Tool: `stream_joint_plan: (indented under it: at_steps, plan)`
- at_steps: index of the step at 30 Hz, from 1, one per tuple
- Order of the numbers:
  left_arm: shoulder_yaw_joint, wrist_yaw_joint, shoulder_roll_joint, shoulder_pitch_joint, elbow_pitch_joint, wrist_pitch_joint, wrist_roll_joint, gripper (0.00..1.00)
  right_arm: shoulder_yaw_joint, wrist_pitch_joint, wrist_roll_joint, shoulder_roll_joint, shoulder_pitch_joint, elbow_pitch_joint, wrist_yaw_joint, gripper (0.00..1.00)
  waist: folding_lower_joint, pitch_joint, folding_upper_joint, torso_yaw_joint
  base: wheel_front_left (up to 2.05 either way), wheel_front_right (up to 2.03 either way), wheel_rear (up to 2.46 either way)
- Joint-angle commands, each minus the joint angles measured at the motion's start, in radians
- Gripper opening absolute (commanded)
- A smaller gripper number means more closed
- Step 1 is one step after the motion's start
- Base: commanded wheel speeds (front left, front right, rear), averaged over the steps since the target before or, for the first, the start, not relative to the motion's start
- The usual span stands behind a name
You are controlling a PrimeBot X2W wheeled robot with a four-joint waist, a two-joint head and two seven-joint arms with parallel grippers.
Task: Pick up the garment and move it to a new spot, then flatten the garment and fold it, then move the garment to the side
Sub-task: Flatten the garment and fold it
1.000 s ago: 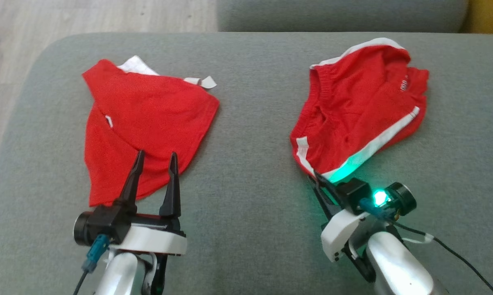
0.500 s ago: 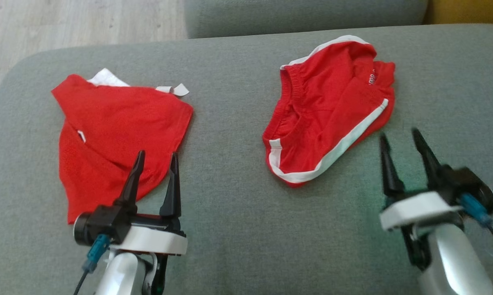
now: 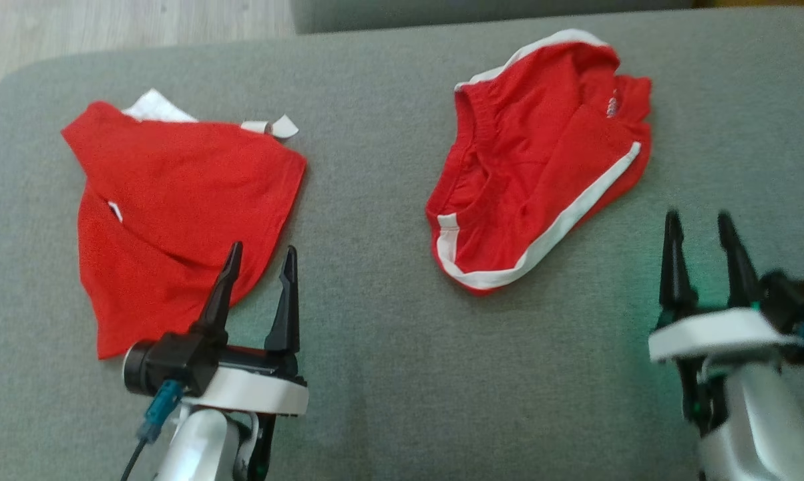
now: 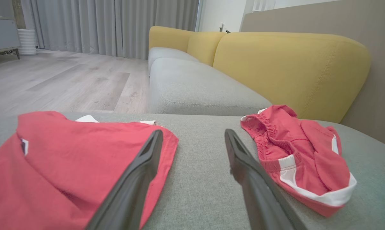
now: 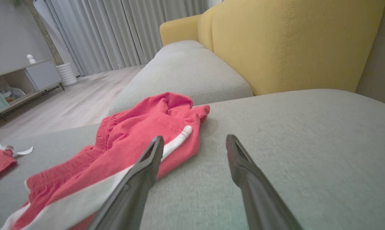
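Two red garments lie on the grey cushion [image 3: 402,374]. A pair of red shorts [image 3: 535,174] with white stripes lies crumpled at the right, also seen from the wrists [image 4: 301,153] [image 5: 141,137]. A folded red shirt [image 3: 175,200] [image 4: 67,159] lies at the left. My right gripper [image 3: 699,217] [image 5: 195,139] is open and empty, to the right of the shorts and apart from them. My left gripper [image 3: 262,250] [image 4: 193,134] is open and empty, with its fingers over the shirt's near right corner.
A yellow sofa back [image 4: 291,64] rises behind the cushion at the right. A second grey seat cushion [image 4: 195,86] lies beyond. Wooden floor [image 3: 108,27] is off the far left edge. A low cabinet [image 5: 19,80] stands across the room.
My right gripper opened, let go of the shorts' near corner and drew back to the right. The shorts now lie free. The camera view shifted; my left arm stayed put.
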Motion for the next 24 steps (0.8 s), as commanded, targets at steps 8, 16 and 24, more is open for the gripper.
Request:
stream_joint_plan:
  at_steps: [8, 16, 24]
  plan:
    - [0.017, -0.012, 0.002, -0.07, -0.022, -0.01, 0.012, 1.0, -0.009, -0.011, 0.025, -0.002, -0.195, 0.087, -0.001, 1.0, 0.0, 0.079, 0.0, 0.05, 0.0, 0.0, 0.0]
    - [0.017, -0.017, 0.002, -0.086, -0.017, -0.01, 0.012, 1.0, -0.006, -0.011, 0.101, -0.002, -0.324, 0.267, -0.001, 1.0, 0.0, 0.107, 0.0, 0.07, 0.0, 0.0, 0.0]
    - [0.018, -0.019, 0.002, -0.099, -0.014, -0.01, 0.014, 1.0, 0.009, -0.011, 0.157, -0.002, -0.413, 0.4, -0.001, 1.0, 0.0, 0.131, 0.0, 0.079, 0.0, 0.0, 0.0]
